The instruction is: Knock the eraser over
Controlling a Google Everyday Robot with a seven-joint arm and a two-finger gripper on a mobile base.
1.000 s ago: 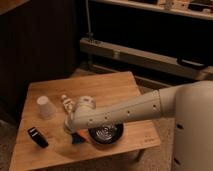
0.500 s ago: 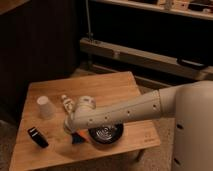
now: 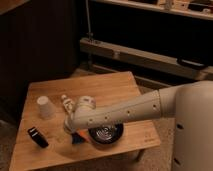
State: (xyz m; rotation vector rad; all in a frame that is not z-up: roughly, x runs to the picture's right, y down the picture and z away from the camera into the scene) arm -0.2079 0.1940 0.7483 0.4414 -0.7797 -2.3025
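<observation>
A black oblong eraser [image 3: 37, 136] lies on the wooden table [image 3: 107, 87] near its front left corner. My white arm reaches in from the right across the table's middle. The gripper [image 3: 72, 131] is at the arm's end, low over the table, a short way right of the eraser and apart from it. A small blue thing [image 3: 78, 137] shows right under the gripper; I cannot tell whether it is held or lies on the table.
A white cup [image 3: 45, 106] stands upside down at the left. A black bowl [image 3: 106, 134] sits by the front edge, partly under the arm. A small pale object [image 3: 65, 102] stands behind the wrist. Dark shelving is behind the table.
</observation>
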